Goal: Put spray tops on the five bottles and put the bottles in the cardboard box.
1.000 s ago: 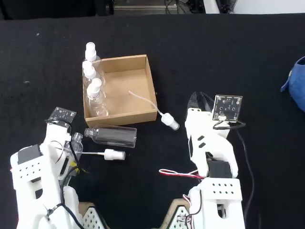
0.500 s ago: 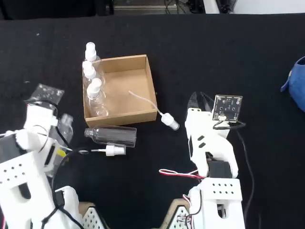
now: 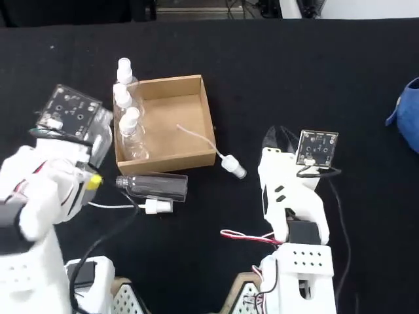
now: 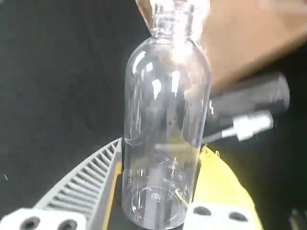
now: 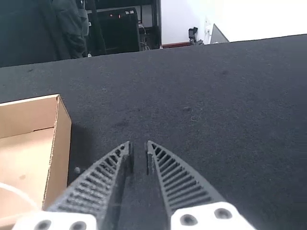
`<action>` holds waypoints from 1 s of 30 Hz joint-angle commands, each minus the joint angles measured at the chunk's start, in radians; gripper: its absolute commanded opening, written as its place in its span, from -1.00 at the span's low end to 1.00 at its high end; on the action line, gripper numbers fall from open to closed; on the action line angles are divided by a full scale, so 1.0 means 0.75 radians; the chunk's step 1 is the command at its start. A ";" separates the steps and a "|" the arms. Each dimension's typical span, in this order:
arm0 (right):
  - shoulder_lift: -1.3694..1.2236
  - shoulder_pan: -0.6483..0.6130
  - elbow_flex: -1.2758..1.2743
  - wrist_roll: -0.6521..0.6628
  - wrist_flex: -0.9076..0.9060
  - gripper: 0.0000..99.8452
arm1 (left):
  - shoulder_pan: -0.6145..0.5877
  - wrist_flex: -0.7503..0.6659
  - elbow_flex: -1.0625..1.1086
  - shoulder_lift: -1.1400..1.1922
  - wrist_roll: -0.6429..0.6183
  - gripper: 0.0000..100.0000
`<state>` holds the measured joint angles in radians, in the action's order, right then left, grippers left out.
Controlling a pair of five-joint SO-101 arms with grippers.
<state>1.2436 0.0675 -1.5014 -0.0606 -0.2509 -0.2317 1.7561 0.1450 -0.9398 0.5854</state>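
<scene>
**Bottle in hand, two tops to go.** The left gripper pinches an uncapped clear bottle low on its body. Its grey and yellow fingers press on either side near the base, and the open neck is free. In the high view this arm stands at the left of the frame, just left of the box.

The right gripper sits right of centre, over bare black counter. Its fingers are drawn almost together with only a slit between them, and they hold nothing.

A second bottle, also uncapped, lies on its side just below the box's front wall, neck to the left. A spray top rests just beside it, its thin tube trailing left. Another top lies off the box's lower right corner, its tube arching over the wall into the box.

Three capped bottles stand in a line along the box's left wall. Whether the farthest is inside cannot be told. A blue object shows at the right edge.

The bottles look empty and thin-walled, so they are probably light, smooth and prone to slip, and may dent under a hard squeeze. A grip low on the body suits them, since it leaves the neck clear. The tops are small, and their tubes look limp. They are best taken by the head, with the tube steered into the neck before seating.
</scene>
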 commanded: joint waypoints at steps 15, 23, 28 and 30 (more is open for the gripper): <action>0.036 0.364 0.326 0.000 -0.182 -0.94 | 0.901 -0.354 -0.210 0.166 -0.436 -0.91; 0.021 0.863 0.365 0.002 -0.305 -0.94 | 1.149 -0.863 0.114 0.378 -0.644 -0.91; 0.021 0.959 0.373 0.010 -0.387 -0.94 | 1.177 -1.217 0.439 0.444 -0.833 -0.91; 0.019 1.004 0.373 0.008 -0.409 -0.94 | 1.194 -1.375 0.570 0.466 -0.904 -0.91</action>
<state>1.2436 0.7472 -1.2927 -0.0606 -0.5286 0.6368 0.9475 0.4396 -0.6053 0.0084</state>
